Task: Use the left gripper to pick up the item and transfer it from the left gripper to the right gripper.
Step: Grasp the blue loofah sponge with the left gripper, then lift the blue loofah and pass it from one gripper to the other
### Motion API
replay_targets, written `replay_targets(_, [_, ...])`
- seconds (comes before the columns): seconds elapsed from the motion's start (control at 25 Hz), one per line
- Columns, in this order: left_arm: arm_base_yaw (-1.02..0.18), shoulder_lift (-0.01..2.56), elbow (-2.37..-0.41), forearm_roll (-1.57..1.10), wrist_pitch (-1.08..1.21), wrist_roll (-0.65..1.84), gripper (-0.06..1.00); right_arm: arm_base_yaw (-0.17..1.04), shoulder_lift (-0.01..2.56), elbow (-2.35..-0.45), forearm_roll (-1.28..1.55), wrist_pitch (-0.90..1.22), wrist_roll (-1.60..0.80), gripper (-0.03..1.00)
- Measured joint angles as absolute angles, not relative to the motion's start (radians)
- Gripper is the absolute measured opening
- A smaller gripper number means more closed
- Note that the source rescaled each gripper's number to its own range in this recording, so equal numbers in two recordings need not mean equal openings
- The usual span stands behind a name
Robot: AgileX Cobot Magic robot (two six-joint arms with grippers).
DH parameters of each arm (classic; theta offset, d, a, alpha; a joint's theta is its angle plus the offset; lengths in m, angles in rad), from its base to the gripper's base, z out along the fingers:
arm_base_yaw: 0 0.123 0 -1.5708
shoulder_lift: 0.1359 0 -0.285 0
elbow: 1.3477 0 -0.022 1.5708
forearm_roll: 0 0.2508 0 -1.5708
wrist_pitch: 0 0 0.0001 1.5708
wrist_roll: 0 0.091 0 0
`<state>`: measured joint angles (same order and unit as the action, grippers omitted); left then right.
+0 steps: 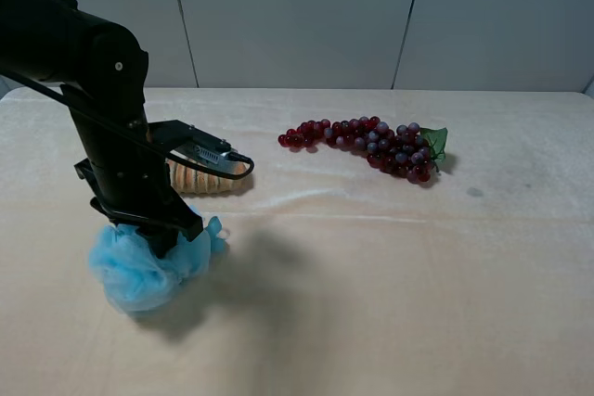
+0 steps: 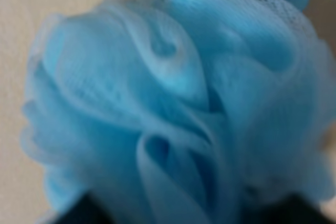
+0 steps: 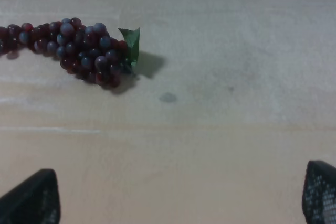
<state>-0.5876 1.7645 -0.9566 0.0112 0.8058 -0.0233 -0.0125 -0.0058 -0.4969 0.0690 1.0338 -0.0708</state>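
Working the pickup on the left side. The left tool (image 1: 160, 238) is sunk into the top of the pouf (image 1: 139, 275), which sits front-left on the counter (image 1: 418, 312), with its ribbon loop (image 1: 216, 228) sticking out toward the middle. The left wrist view is nearly all blue mesh with dark finger edges at two corners. I cannot tell whether the jaws are clamped or apart, because the mesh hides them.

My read: this is the grasp step. Lift hasn't started, and the pouf looks like it's resting on the counter.

To do it well, I want the bite deep in the core, not the outer ruffles. Mesh compresses, so a shallow pinch will likely slip. Squeeze fully, then lift straight up.

The bread roll (image 1: 190, 179) is just behind the arm, so no swinging backward. The grape bunch (image 1: 371, 143) is well apart toward the middle-right, no conflict.

For the handover I'd leave part of the ball clear of the jaws so the other side has something to take. The right tool (image 3: 178, 196) is out of the high view. Its wrist view shows the fingers spread wide with nothing between them. I judge it ready to receive.
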Motion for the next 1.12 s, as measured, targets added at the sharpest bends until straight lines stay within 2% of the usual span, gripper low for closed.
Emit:
replay_targets(0.04, [-0.588, 1.764, -0.958, 0.01, 0.801, -0.023, 0.2, -0.012, -0.006, -0.497, 0.069, 1.034, -0.071, 1.0])
replay_targets(0.12, [-0.588, 1.764, -0.962, 0.009, 0.8, -0.023, 0.12, -0.012, -0.006, -0.497, 0.069, 1.034, -0.071, 1.0])
replay_targets(0.44, [-0.588, 1.736, -1.065, 0.007, 0.949, -0.023, 0.05, -0.012, -0.006, -0.497, 0.069, 1.034, -0.071, 1.0])
replay_targets(0.76, [-0.588, 1.594, -1.216, -0.021, 0.966, -0.023, 0.03, -0.012, -0.006, -0.497, 0.1, 1.034, -0.071, 1.0])
replay_targets(0.88, [-0.588, 1.588, -1.245, -0.095, 0.94, 0.008, 0.03, -0.012, -0.006, -0.497, 0.112, 1.034, -0.071, 1.0])
replay_targets(1.12, [-0.588, 1.589, -1.245, -0.408, 0.832, 0.218, 0.03, -0.012, 0.036, -0.501, 0.116, 1.035, -0.071, 1.0])
